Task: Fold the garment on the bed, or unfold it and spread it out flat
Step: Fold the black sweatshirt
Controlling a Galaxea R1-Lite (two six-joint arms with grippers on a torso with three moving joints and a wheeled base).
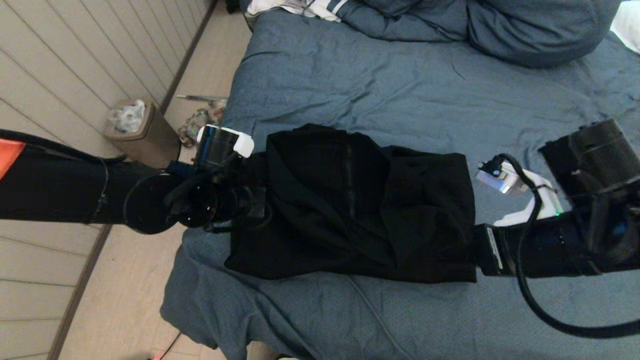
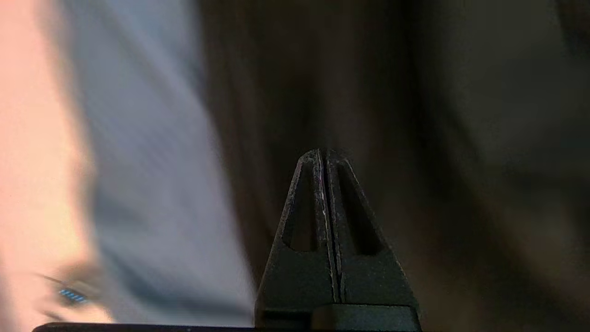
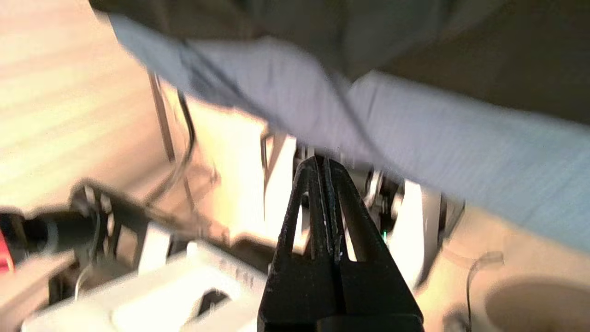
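Pale floorboards and a panelled wall are seen beside the bed, which is covered with a wrinkled slate-blue duvet. On the near part of the bed the garment, a black hooded sweatshirt, is laid in a compact folded shape, with a zip line seen across its upper layer. At the head of the bed, far from the garment, blue pillows and a white striped cloth are found. A brown waste bin with a plastic bag inside is placed on the floor, off the bed's side.

The left gripper is held just at the garment's edge towards the bin; its fingers are pressed fully together and nothing is gripped between them. The right gripper is kept at the opposite edge of the garment, its fingers also closed completely, with nothing between them.
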